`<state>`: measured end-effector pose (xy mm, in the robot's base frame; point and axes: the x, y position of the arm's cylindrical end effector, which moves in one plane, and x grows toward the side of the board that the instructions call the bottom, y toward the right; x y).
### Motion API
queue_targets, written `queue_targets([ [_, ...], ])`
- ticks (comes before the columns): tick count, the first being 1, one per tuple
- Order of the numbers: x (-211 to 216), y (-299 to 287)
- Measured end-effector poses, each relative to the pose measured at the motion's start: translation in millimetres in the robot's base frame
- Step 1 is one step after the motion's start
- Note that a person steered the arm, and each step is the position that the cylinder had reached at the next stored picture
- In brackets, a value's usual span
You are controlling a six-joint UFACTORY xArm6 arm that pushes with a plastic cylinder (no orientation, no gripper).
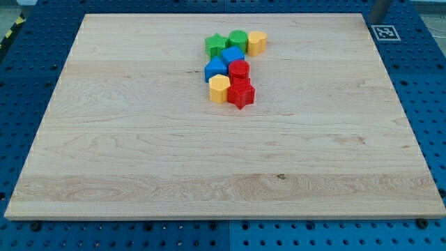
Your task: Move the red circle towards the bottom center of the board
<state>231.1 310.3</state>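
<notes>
The red circle [239,70] sits in a tight cluster of blocks at the board's top centre. It touches a blue block [233,56] above it, a blue triangle-like block [216,68] on its left and a red star [241,93] below it. A yellow hexagon [219,88] lies left of the red star. A green star [216,45], a green circle [237,40] and a yellow block [257,42] form the cluster's top row. My tip [378,21] shows as a blurred grey rod end at the view's top right corner, far right of all blocks.
The wooden board [223,174] lies on a blue perforated table. A black-and-white marker tag [384,32] sits just off the board's top right corner, by the rod.
</notes>
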Motion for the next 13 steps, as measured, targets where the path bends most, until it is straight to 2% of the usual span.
queue_targets([
  [2, 65, -37],
  [4, 65, -104],
  [5, 66, -117],
  [10, 82, -117],
  [12, 82, -164],
  [13, 82, -165],
])
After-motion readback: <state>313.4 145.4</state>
